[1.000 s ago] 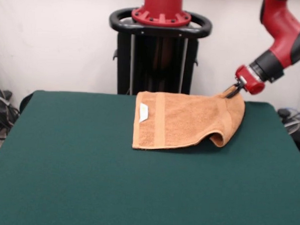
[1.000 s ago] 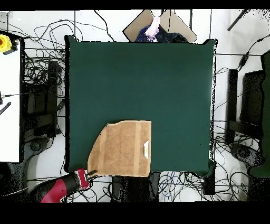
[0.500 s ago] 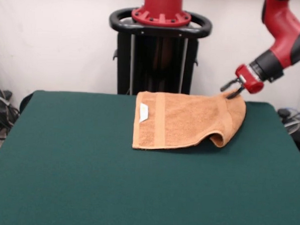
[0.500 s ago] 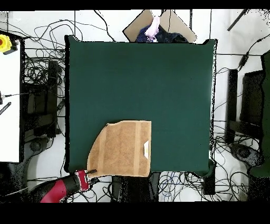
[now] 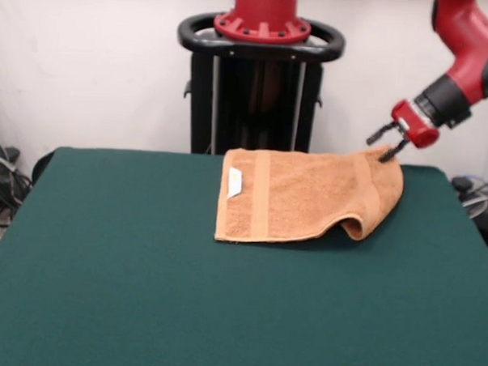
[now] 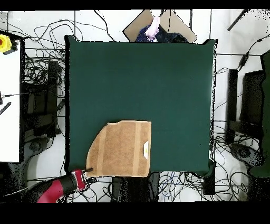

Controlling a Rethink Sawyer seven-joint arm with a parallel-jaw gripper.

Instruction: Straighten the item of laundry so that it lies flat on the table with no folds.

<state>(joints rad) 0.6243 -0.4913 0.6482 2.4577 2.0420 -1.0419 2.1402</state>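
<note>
The orange-tan towel lies at the far side of the green table, near the robot's pedestal. A woven band and a small white tag show near its left edge. Its right side is curled, with a rolled fold at the near right corner, and its far right corner stands slightly raised. My gripper is open just above that raised corner, holding nothing. In the overhead view the towel sits at the table's bottom edge with its left corner tucked in, and the gripper is at its bottom-left corner.
The black pedestal stands right behind the towel. The towel lies close to the table's far edge. A cardboard box with cloths shows at the overhead view's top edge. Cables cover the floor around the table, and a white bench stands at the left.
The gripper was shut on the towel's far right corner, then opened and let it go. It has since drawn slightly to the right and up. The towel has barely moved.
</note>
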